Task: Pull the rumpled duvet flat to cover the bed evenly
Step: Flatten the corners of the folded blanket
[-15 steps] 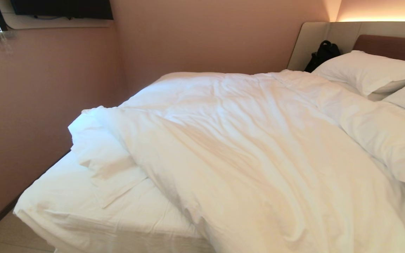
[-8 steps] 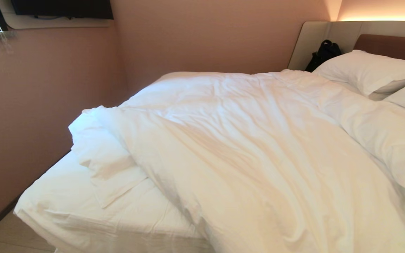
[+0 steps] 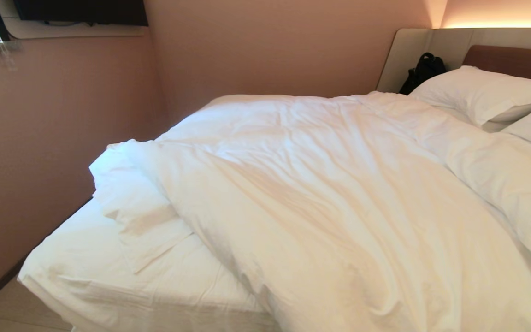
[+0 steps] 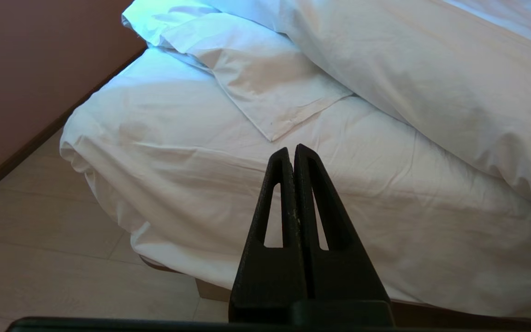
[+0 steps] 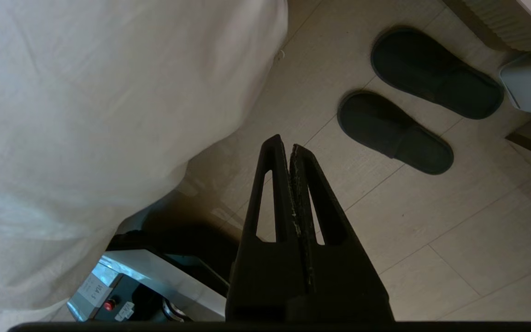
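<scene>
The duvet (image 3: 339,207) lies rumpled across the bed (image 3: 85,276), bunched diagonally: it covers the head-end and the near side and spills over the near edge toward the floor, while the foot-end corner beside the wall shows bare mattress sheet (image 3: 122,281). A folded-back flap of the duvet (image 4: 265,83) rests on that sheet near the foot-end corner. Two pillows (image 3: 482,94) sit at the headboard (image 3: 514,62), clear of the duvet's upper edge. Judged from this layout, the task stands at an early stage: no edge of the duvet is gripped, and the step in hand is the approach to a first grasp. The next move calls for spreading one pair of jaws, pinching the duvet at its folded flap or hanging edge, and drawing it toward the uncovered foot-end corner; the puffy fabric will likely need a deep bite to avoid slipping. The left gripper (image 4: 293,152) hovers off the foot end of the bed, pointing at the bare sheet, jaws pressed together and holding nothing. The right gripper (image 5: 286,143) hangs beside the draped duvet (image 5: 85,115) over the floor, apart from the fabric, jaws pressed together and empty. Two dark slippers (image 5: 394,133) lie on the floor (image 5: 431,230) nearby.
</scene>
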Controlling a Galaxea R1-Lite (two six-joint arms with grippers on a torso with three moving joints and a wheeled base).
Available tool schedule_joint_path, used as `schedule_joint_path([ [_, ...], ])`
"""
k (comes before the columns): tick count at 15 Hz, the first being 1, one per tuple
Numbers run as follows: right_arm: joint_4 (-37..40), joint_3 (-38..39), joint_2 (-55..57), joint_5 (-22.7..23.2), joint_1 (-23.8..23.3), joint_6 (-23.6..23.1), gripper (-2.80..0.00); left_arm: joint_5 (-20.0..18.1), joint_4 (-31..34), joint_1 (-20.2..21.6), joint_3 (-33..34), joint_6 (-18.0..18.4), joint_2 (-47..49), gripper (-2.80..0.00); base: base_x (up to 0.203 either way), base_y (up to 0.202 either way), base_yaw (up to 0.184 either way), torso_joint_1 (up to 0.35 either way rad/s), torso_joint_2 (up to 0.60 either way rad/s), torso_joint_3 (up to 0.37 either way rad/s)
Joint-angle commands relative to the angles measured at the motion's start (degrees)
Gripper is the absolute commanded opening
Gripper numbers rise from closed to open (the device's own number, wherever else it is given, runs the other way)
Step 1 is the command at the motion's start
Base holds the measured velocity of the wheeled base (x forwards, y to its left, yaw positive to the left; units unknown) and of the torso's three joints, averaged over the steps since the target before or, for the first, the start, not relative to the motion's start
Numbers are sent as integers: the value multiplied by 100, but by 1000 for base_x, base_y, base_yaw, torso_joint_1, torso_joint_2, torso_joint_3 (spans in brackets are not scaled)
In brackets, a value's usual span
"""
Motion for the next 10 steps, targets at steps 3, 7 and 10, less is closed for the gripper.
schedule_joint_path([
  [3,166,2,-68,103,-4,-29,-280,2,-5,2,0,-5,4,-280,0,0,0,0,0,0],
  [7,1196,19,-435,1053,654,-82,-280,-2,-5,2,0,-5,4,-280,0,0,0,0,0,0],
  [10,1473,44,-820,1287,1885,138,-280,-2,-5,2,0,-5,4,-280,0,0,0,0,0,0],
])
